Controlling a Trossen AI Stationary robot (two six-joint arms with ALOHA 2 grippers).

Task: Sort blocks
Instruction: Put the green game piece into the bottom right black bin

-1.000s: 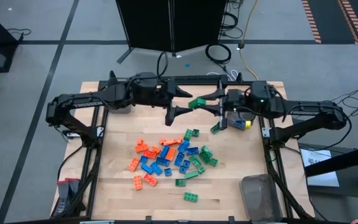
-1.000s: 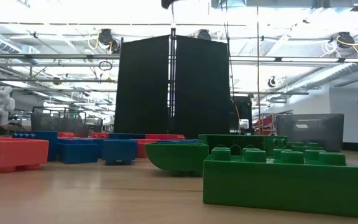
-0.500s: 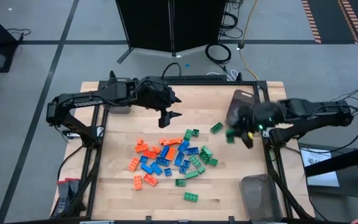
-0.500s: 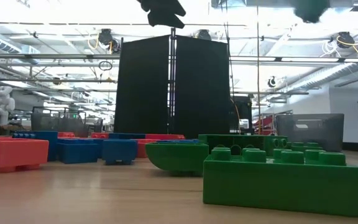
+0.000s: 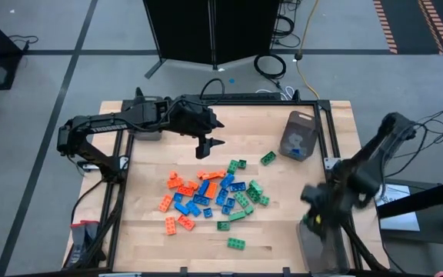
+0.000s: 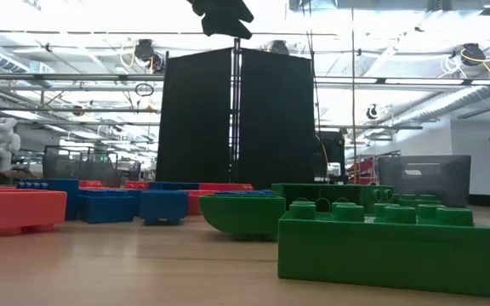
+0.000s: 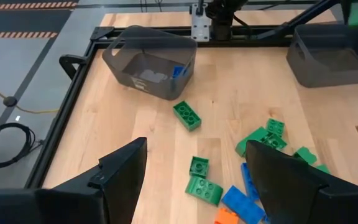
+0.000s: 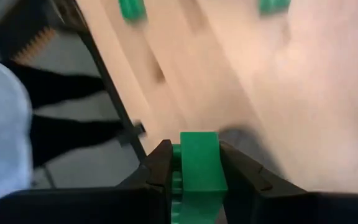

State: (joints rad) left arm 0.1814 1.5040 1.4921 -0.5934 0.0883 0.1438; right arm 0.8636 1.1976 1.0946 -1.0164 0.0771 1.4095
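Holding a green block (image 8: 199, 163) tight between its fingers, the right gripper (image 5: 314, 201) hangs by the table's right edge, near a grey bin (image 5: 319, 241). The left gripper (image 5: 208, 144) waits with fingers spread wide and nothing in them, above the pile of blocks (image 5: 210, 194) on the wooden table (image 5: 283, 223).

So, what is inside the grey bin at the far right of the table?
Inside the grey bin the left wrist view shows one blue block against a wall and something pale on the floor. The near wall is translucent, so anything low behind it is unclear.
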